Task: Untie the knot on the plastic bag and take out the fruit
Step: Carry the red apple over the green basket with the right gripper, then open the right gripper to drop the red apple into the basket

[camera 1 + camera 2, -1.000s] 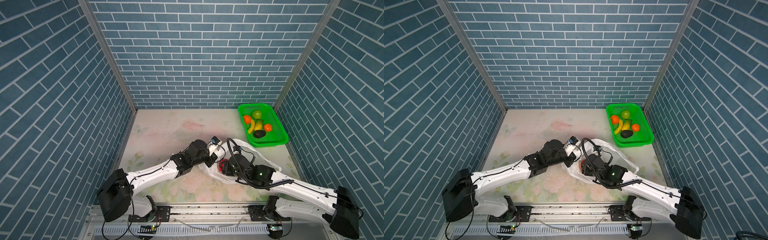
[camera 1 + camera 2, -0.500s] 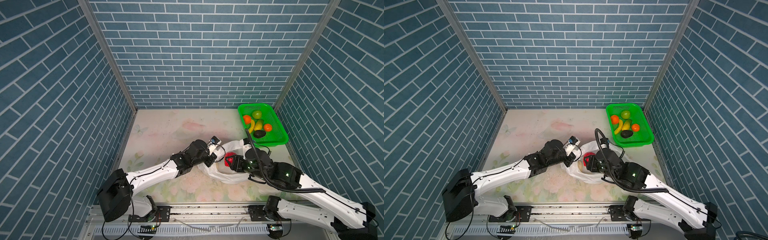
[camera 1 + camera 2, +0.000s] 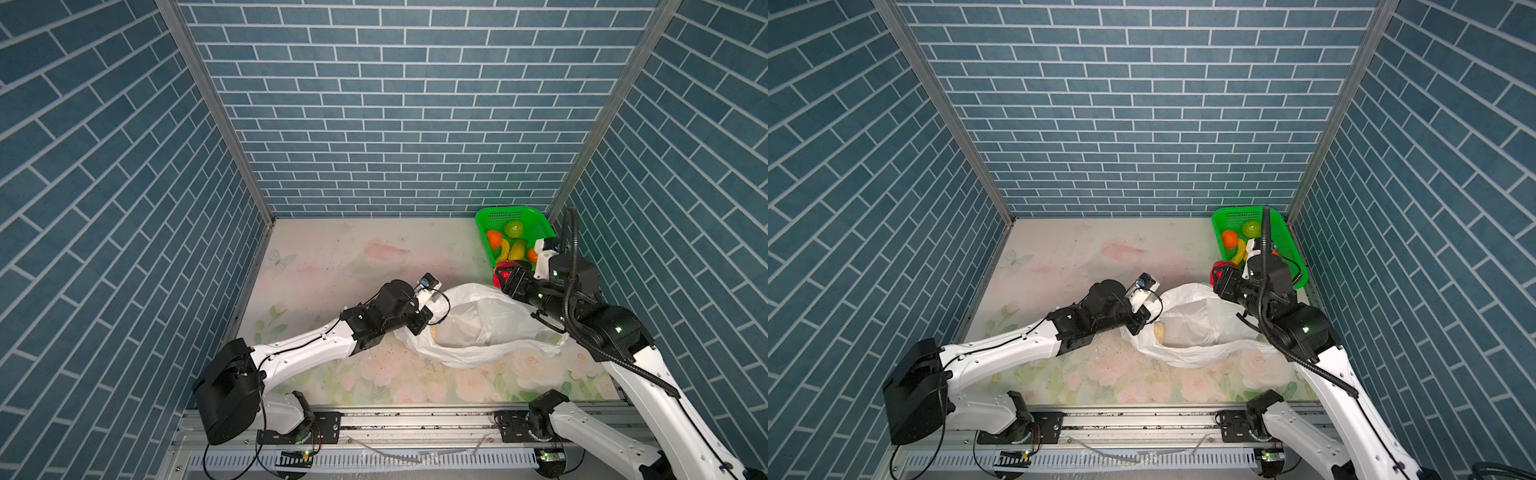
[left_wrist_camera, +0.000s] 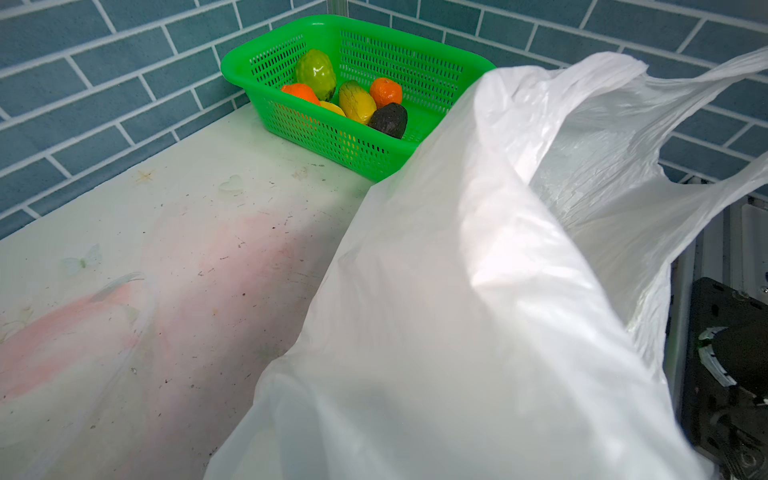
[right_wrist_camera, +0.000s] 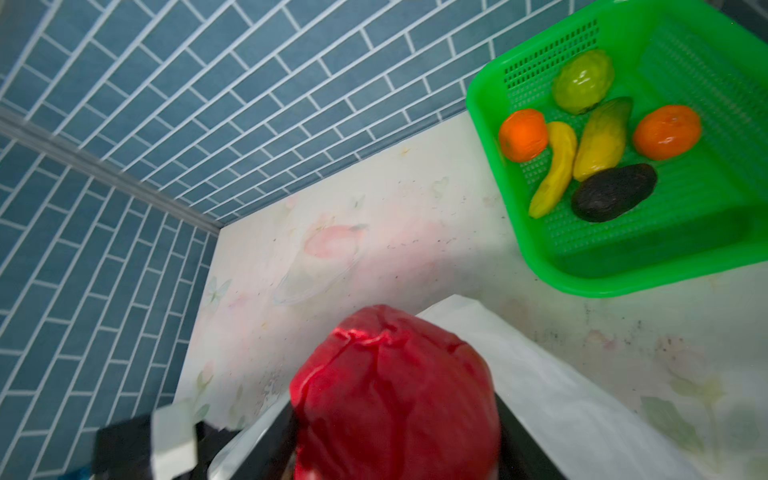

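The right gripper (image 5: 395, 440) has its black jaws set partway apart, clamped on either side of a glossy, faceted red fruit (image 5: 390, 386). In both top views it carries this fruit off the table, at the near corner of the basket and just past the bag's far right edge. Behind it the wrist bends and the white forearm slopes back down to the base at the right of the front rail (image 3: 415, 415). A black corrugated hose (image 3: 575, 241) arches above the arm.

The left gripper (image 3: 419, 327) is closed tight on the rim of a thin, crinkly, translucent white plastic bag (image 3: 490, 324) and holds that edge up. Its arm reaches low and almost straight from the left base.

The bag lies on the floral-printed tabletop (image 3: 353, 257) between the two grippers, mouth gaping. One of its handle loops (image 4: 706, 83) hangs loose. A pale yellowish lump (image 3: 1159, 333) shows just inside the mouth.

A green perforated plastic basket (image 5: 482, 99) stands in the far right corner. It holds a green apple (image 5: 584, 81), two oranges (image 5: 523, 135), a yellow banana (image 5: 557, 166), a yellow-green mango (image 5: 602, 137) and a dark avocado (image 5: 614, 192).
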Controlling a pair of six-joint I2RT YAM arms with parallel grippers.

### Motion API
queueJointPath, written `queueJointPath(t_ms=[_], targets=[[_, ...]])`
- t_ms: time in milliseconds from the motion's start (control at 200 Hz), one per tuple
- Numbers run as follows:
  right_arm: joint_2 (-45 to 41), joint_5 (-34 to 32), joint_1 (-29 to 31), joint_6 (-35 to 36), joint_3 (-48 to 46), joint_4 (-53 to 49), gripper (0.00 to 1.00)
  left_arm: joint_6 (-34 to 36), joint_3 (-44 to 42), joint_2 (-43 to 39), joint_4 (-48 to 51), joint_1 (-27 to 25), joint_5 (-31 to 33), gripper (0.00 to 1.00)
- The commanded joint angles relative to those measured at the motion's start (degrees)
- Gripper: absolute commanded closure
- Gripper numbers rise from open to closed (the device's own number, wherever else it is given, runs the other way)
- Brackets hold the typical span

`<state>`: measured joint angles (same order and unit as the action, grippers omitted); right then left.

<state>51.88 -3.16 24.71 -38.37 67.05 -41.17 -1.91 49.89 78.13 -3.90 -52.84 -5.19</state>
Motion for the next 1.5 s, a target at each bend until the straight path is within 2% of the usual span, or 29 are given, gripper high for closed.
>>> queueJointPath(t_ms=[0, 100, 290, 645, 895, 955, 1045, 1125, 1495], targets=[[3.9, 7.8, -7.8, 4.6, 1.5, 5.6, 0.54, 0.1, -0.6, -1.9, 1.2, 0.2, -0.4, 1.0], [9.2, 12.2, -14.6, 5.7, 1.2, 10.7, 0.54, 0.2, -0.8, -2.5, 1.8, 0.2, -0.8, 1.0], [18.7, 12.4, -24.4, 7.6, 0.6, 19.6, 0.55, 0.3, -0.9, -2.9, 2.4, 0.2, -1.4, 1.0], [37.3, 16.5, -35.6, 7.9, 2.7, 28.7, 0.54, 0.1, -0.7, -2.5, 2.2, 0.2, -1.8, 1.0], [44.3, 14.9, -37.5, 8.1, 3.7, 29.7, 0.51, -0.2, -0.6, -2.2, 1.2, 0.2, -1.5, 1.0], [45.0, 14.2, -37.5, 8.2, 3.9, 29.4, 0.45, -0.5, -0.8, -2.3, 1.0, 0.3, -1.4, 1.0], [45.4, 13.3, -37.5, 8.4, 4.2, 29.0, 0.26, -0.7, -1.1, -2.7, 0.9, 0.2, -1.3, 1.0], [45.1, 12.2, -37.4, 8.4, 4.4, 28.5, 0.19, -0.6, -1.3, -2.8, 1.1, 0.2, -1.4, 1.0], [41.8, 11.7, -37.4, 8.9, 3.9, 26.2, 0.17, -0.5, -1.2, -2.8, 0.8, 0.2, -1.9, 1.0]])
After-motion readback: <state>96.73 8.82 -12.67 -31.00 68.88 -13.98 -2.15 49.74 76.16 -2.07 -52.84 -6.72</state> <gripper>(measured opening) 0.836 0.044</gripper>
